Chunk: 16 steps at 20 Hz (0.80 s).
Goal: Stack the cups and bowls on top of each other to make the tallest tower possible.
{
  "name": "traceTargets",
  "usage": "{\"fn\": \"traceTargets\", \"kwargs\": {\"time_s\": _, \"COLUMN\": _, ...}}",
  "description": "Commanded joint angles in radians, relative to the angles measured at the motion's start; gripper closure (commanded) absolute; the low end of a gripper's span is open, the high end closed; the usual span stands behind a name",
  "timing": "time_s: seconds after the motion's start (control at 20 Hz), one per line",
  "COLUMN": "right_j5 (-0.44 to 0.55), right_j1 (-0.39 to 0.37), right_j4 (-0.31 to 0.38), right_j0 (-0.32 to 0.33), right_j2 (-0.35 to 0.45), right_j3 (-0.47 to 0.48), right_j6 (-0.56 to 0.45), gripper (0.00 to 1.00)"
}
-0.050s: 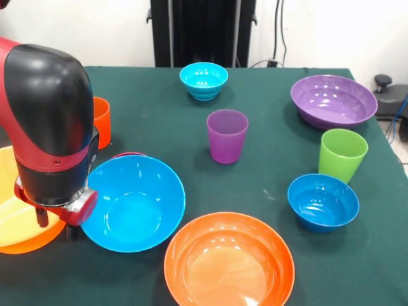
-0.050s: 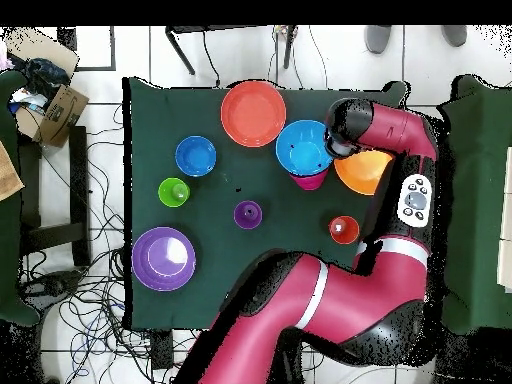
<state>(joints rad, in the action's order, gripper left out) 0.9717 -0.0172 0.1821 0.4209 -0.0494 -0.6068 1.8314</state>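
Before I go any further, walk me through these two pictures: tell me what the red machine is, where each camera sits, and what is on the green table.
The red and black machine is a robot arm. One picture looks across the table, the other straight down from above.

The green-covered table holds plastic dishes, nothing stacked into a tower yet. There are four large bowls: a sky-blue bowl, orange-red bowl, purple bowl and yellow-orange bowl. Smaller ones are a cyan bowl, a dark blue bowl and a magenta bowl peeking from beneath the sky-blue one.

There are three cups: a purple cup, lime green cup and orange cup.

The arm's end sits between the yellow-orange and sky-blue bowls; it holds nothing.
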Motion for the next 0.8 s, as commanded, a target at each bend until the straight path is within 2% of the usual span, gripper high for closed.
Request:
{"fn": "traceTargets", "kwargs": {"time_s": 0.05, "right_j5": -0.023, "right_j1": 0.079, "right_j4": 0.075, "right_j0": 0.006, "right_j2": 0.089, "right_j3": -0.039, "right_j6": -0.266, "gripper": 1.0}}
{"fn": "traceTargets", "kwargs": {"time_s": 0.25, "right_j5": 0.0, "right_j1": 0.076, "right_j4": 0.076, "right_j0": -0.004, "right_j2": 0.071, "right_j3": -0.032, "right_j6": -0.246, "gripper": 1.0}}
{"fn": "traceTargets", "kwargs": {"time_s": 0.6, "right_j5": 0.04, "right_j1": 0.079, "right_j4": 0.074, "right_j0": -0.009, "right_j2": 0.073, "right_j3": -0.002, "right_j6": -0.279, "gripper": 1.0}}
{"fn": "traceTargets", "kwargs": {"time_s": 0.8, "right_j5": 0.075, "right_j1": 0.041, "right_j4": 0.069, "right_j0": -0.022, "right_j2": 0.062, "right_j3": -0.023, "right_j6": -0.278, "gripper": 1.0}}
